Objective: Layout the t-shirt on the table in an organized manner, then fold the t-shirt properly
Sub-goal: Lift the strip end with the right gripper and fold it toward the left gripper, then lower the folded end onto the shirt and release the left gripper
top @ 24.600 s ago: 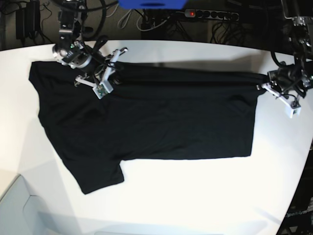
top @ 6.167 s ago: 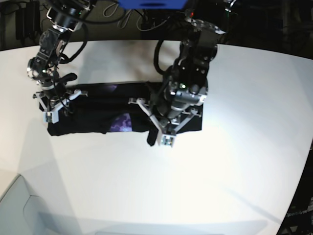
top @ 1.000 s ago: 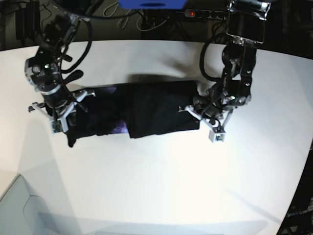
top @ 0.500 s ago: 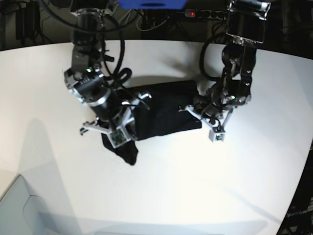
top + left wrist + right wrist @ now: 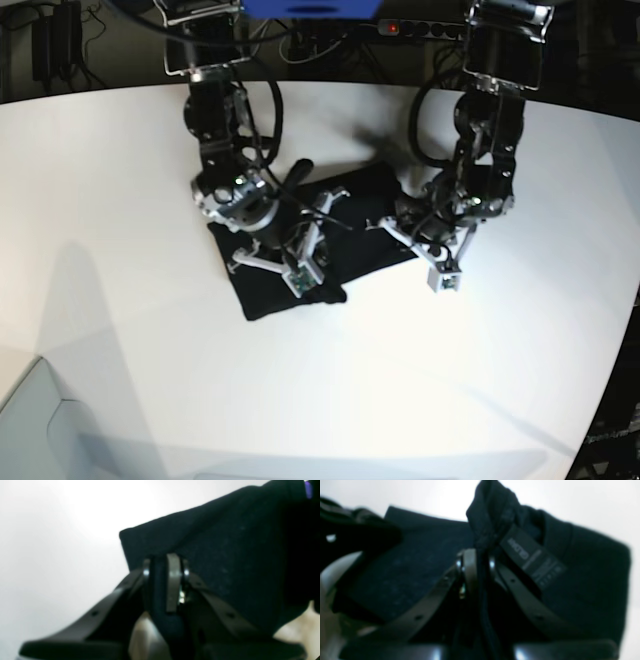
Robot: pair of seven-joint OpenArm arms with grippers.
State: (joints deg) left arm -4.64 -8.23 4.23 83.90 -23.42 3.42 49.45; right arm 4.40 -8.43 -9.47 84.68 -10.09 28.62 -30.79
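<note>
Folded black t-shirt [image 5: 355, 225] lies mid-surface [image 5: 120, 330] — the right pincer [image 5: 300, 262] grips its left portion, the left pincer [image 5: 425, 248] its right edge.

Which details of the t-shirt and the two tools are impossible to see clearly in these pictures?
- Wording on the tag: right wrist view, blurred.
- Purple print: left wrist view, cut off by the edge; base view, not visible.
- Fold layers of the t-shirt: base view, partly hidden by the right tool and its arm.
- Left tool: base view, grip too small; wrist view shows cloth pinched.
</note>
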